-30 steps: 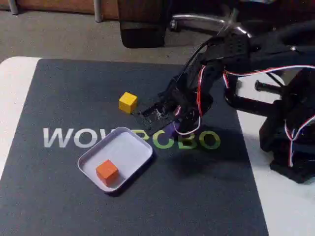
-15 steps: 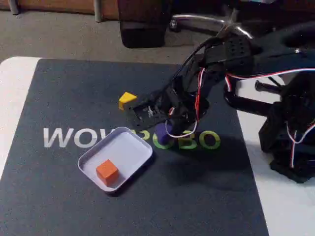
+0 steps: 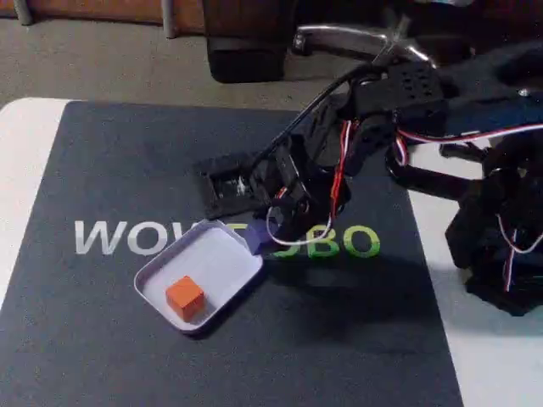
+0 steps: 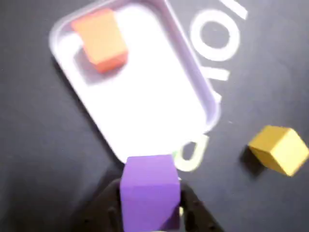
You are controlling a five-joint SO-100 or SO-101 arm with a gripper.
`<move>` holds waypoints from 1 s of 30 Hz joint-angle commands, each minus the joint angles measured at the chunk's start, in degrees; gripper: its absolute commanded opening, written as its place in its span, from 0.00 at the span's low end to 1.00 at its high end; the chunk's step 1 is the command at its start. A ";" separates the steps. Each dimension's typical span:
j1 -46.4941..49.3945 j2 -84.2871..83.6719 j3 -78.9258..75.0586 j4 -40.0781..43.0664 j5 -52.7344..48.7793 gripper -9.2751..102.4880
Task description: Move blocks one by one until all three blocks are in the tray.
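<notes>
Purple block (image 4: 149, 195) clamped between the dark fingers of the gripper (image 4: 150, 212), closed on its two sides, hanging off the mat (image 3: 102, 339) just past the tray (image 4: 159, 116) rim at the wrist view's 6 o'clock. Orange block (image 4: 100, 39) lying inside the tray toward 11 o'clock in that view, yellow block (image 4: 280, 149) out on the mat at 3 o'clock, apart from the tray. Arm (image 3: 399, 102) reaching in from 3 o'clock in the fixed view.

Orange block (image 4: 100, 40) in pale lavender-white tray (image 4: 193, 77); purple block (image 4: 149, 195); yellow block (image 4: 279, 149); dark grey mat (image 3: 102, 348), white and green lettering (image 3: 119, 237).
</notes>
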 commanded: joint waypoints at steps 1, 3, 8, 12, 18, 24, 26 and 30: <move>-1.85 2.55 -3.16 -1.58 0.62 0.13; -2.90 1.76 -3.16 -3.43 1.58 0.13; -4.04 -1.85 -3.69 -8.96 3.69 0.13; -3.43 -4.22 -5.19 -9.14 3.78 0.14; -2.72 -5.36 -5.27 -9.14 2.90 0.14; -1.49 -5.80 -5.27 -9.23 0.53 0.21; -1.23 -5.89 -5.27 -9.32 0.44 0.22; -0.88 -5.71 -5.27 -9.32 0.44 0.23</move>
